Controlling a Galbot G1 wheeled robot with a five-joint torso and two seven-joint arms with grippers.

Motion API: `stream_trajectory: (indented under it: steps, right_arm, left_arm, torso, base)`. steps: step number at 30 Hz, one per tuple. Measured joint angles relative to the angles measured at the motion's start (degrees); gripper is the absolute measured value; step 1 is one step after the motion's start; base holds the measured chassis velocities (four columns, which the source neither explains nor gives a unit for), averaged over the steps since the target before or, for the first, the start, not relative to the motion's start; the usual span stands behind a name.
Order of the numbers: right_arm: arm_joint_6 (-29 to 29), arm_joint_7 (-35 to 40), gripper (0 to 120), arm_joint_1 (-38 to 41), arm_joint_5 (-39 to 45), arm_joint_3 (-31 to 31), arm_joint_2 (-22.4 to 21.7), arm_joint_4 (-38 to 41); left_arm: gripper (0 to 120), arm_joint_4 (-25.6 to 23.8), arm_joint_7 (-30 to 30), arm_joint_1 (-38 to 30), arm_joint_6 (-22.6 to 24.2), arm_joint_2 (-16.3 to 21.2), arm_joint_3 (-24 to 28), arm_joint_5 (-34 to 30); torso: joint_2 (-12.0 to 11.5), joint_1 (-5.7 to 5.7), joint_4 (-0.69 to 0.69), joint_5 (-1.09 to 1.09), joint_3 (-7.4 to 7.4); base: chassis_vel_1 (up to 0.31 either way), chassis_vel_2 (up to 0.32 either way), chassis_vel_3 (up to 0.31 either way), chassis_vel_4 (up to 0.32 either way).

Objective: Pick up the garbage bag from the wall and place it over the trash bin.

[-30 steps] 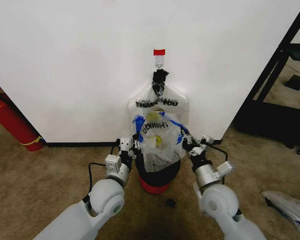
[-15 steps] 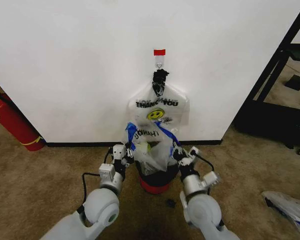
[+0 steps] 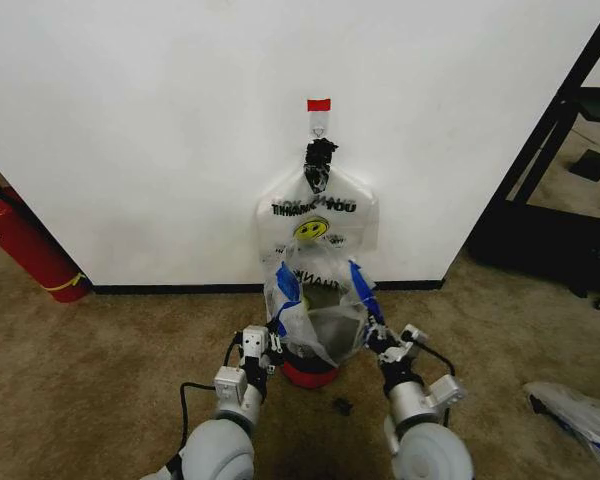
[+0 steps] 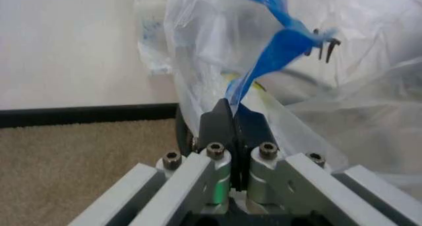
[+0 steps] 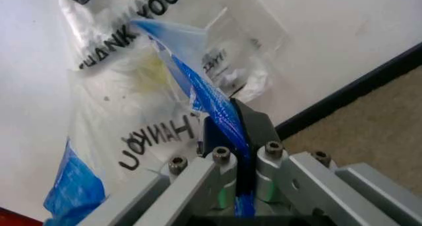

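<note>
Our left gripper (image 4: 231, 114) and right gripper (image 5: 231, 124) each have jaws pinched shut on a blue edge of the garbage bag (image 3: 315, 305), holding it stretched over the trash bin (image 3: 310, 372).

The garbage bag (image 3: 318, 310) hangs open over the trash bin (image 3: 310, 368), stretched between the left gripper (image 3: 275, 340) and right gripper (image 3: 377, 340). Each gripper seems clamped on a blue edge. Behind, the white smiley bag (image 3: 318, 215) hangs from the wall (image 3: 160, 140) hook.
</note>
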Motion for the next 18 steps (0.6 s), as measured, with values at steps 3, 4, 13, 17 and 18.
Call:
stream_trajectory:
  steps: [3, 4, 13, 17, 18]
  right_arm:
    - [0.1, -0.4, 0, -0.9, -0.7, 0.7, -0.4, -0.3]
    - [0.1, -0.5, 0, -1.1, -0.9, 0.8, -0.4, -0.7]
    - [0.5, -0.6, 0, 1.1, -1.7, -0.3, 1.3, -3.6]
    - [0.5, -0.6, 0, 0.5, -2.8, -1.2, 1.9, -4.2]
    - [0.5, -0.6, 0, 0.5, -2.8, -1.2, 1.9, -4.2]
  left_arm:
    - [0, 1.2, 0.0, -1.3, -0.1, -0.8, 1.0, -0.2]
    - [0, 1.8, 0.0, -1.9, -0.2, -1.1, 1.3, -0.3]
    - [0, 5.6, -0.9, -6.4, -0.3, -4.5, 4.0, -2.3]
    - [0, 3.3, -1.7, -4.2, -0.1, -2.0, 2.4, -2.6]
    - [0, 3.3, -1.7, -4.2, -0.1, -2.0, 2.4, -2.6]
  torso:
    - [0.0, 0.0, -0.01, 0.0, 0.0]
    - [0.0, 0.0, -0.01, 0.0, 0.0]
    - [0.0, 0.0, -0.01, 0.0, 0.01]
    - [0.0, 0.0, 0.0, 0.0, 0.01]
    - [0.0, 0.0, 0.0, 0.0, 0.01]
  base:
    - [0.0, 0.0, 0.0, 0.0]
    - [0.0, 0.0, 0.0, 0.0]
    - [0.0, 0.0, 0.0, 0.0]
    - [0.0, 0.0, 0.0, 0.0]
    - [0.0, 0.0, 0.0, 0.0]
